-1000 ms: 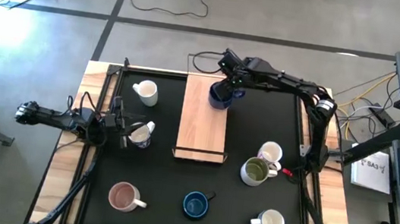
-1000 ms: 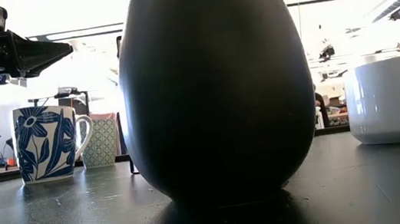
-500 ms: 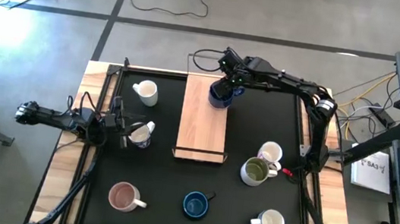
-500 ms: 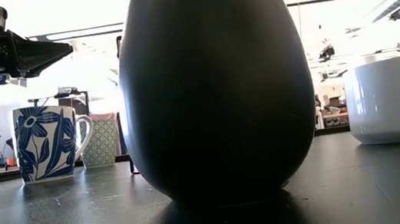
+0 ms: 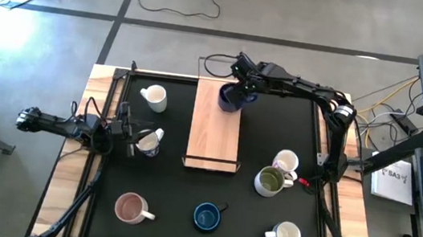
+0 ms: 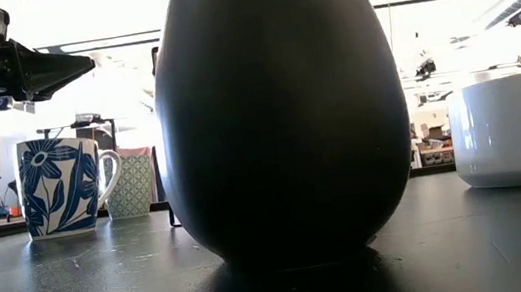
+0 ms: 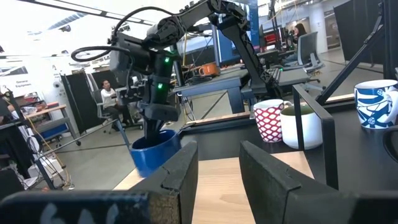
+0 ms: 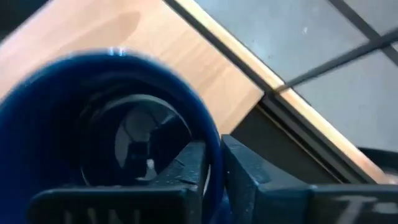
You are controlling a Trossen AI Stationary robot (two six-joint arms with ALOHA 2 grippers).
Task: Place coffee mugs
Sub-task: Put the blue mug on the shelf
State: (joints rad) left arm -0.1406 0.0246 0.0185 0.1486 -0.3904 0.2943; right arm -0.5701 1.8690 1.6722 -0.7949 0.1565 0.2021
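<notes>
In the low view a dark mug (image 6: 281, 113) stands so close that it blocks most of the table; only a blue-flowered mug (image 6: 62, 185), a patterned cup (image 6: 134, 183) behind it and part of a white mug (image 6: 520, 127), cut off at the frame edge, show beside it. From above, the right gripper (image 5: 236, 92) sits at the far end of the board (image 5: 215, 127), its fingers pinched on the rim of a blue mug (image 5: 228, 99), one finger inside and one outside, as the right wrist view shows close up. That mug stands on the board near its far right corner, close to the edge. The left gripper (image 5: 130, 138) rests by the table's left edge, fingers apart around nothing, just beside a white mug (image 5: 149, 142). The board's near end lies bare. Other mugs are spread over the black mat (image 5: 186, 192), two of them close together at the right.
</notes>
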